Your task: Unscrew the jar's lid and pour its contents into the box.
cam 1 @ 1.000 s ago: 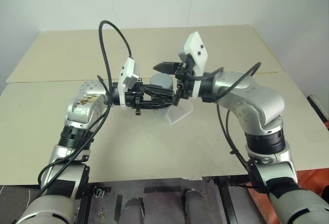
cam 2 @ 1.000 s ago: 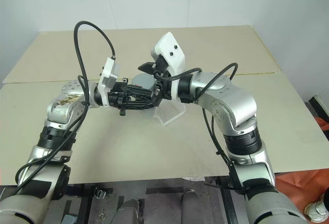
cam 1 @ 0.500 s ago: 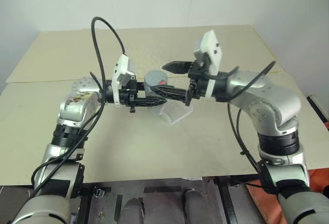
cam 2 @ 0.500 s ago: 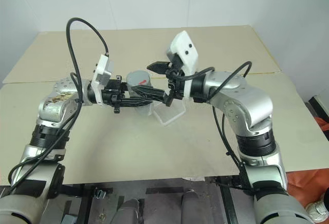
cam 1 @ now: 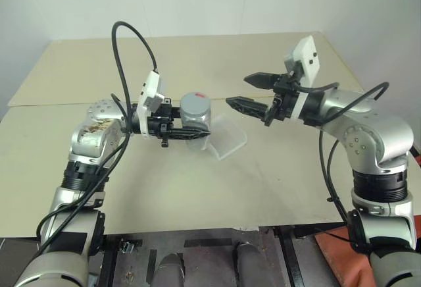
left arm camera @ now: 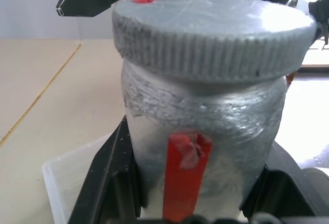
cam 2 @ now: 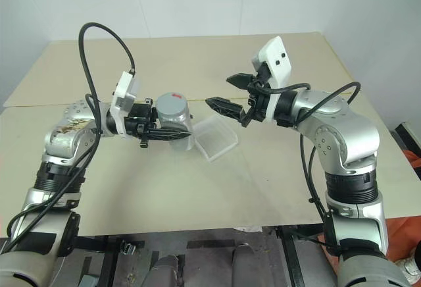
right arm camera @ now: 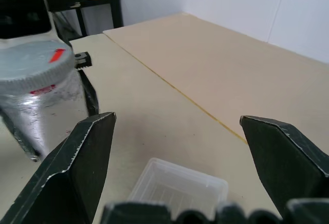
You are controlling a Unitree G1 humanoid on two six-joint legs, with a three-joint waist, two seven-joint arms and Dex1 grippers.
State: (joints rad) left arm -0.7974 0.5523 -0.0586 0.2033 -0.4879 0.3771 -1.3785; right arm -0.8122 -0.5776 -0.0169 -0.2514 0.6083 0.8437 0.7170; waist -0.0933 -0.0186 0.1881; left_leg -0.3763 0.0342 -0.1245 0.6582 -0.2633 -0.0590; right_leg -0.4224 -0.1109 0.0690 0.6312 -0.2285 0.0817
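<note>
White walls stand behind a big beige worktop (cam 1: 276, 175). The left gripper (cam 1: 197, 131) has its fingers squeezed tight on the small silvery-grey round jar (cam 1: 195, 117), holding it upright above the worktop, a bit left of the middle. The flat grey ridged lid (left arm camera: 213, 34) with a red mark sits on top of the jar (it looks closed). The right gripper (cam 1: 242, 89) hangs off to the right with its fingers spread wide and holding nothing. The small clear plastic box (cam 1: 228, 137) lies just right of the jar and looks empty. I think the unscrewing and the pouring are both left to do.
</note>
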